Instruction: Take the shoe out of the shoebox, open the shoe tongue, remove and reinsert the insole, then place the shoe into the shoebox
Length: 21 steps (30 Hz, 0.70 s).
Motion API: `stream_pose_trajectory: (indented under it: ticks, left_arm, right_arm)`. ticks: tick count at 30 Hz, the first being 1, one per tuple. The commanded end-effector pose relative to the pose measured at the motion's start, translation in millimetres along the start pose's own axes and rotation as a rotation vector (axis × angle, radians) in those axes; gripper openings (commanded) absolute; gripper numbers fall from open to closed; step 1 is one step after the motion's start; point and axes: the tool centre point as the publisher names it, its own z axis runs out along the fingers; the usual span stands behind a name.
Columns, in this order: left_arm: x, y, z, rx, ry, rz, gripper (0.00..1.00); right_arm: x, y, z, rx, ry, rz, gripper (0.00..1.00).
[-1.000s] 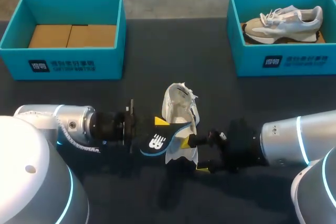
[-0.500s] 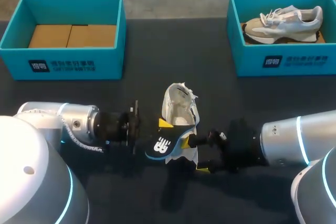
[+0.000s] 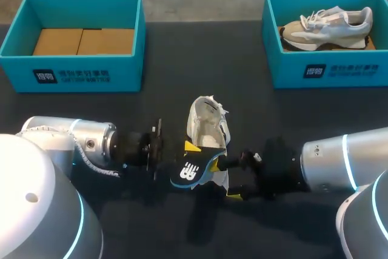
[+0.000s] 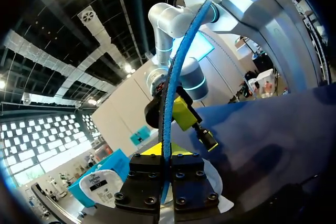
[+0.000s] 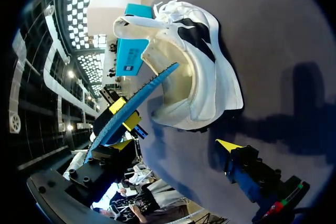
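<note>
A white shoe (image 3: 206, 127) lies on the black table, toe pointing away from me, its opening facing up (image 5: 184, 66). My left gripper (image 3: 182, 156) is shut on a blue and black insole (image 3: 191, 171), which hangs at the shoe's heel end. In the left wrist view the insole (image 4: 170, 103) shows edge-on, pinched between the fingers (image 4: 144, 182). In the right wrist view the insole (image 5: 136, 100) slants with its tip at the shoe's opening. My right gripper (image 3: 223, 178) stands open with the shoe's heel end beyond its fingertips (image 5: 228, 145).
A teal box (image 3: 79, 77) with cardboard inside stands at the back left. Another teal box (image 3: 327, 71) at the back right holds a beige and white sneaker (image 3: 327, 25). The two arms meet at the table's front middle.
My left gripper has moved right with the insole, bringing it closer over the shoe's heel. The right arm and the shoe have stayed where they were.
</note>
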Motion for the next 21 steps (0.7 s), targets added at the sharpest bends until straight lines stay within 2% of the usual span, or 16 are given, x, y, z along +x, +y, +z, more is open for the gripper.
stream_pose_trajectory:
  ticks: [1,21]
  left_arm:
    - [0.9,4.6,2.6,0.001,0.009,0.002,0.0]
    - [-1.2,7.4,3.3,-0.027,0.0,-0.004,0.0]
  right_arm:
    - [0.1,-0.5,-2.9,0.001,0.0,0.0,1.0]
    - [0.1,-0.5,-2.9,0.001,0.0,0.0,1.0]
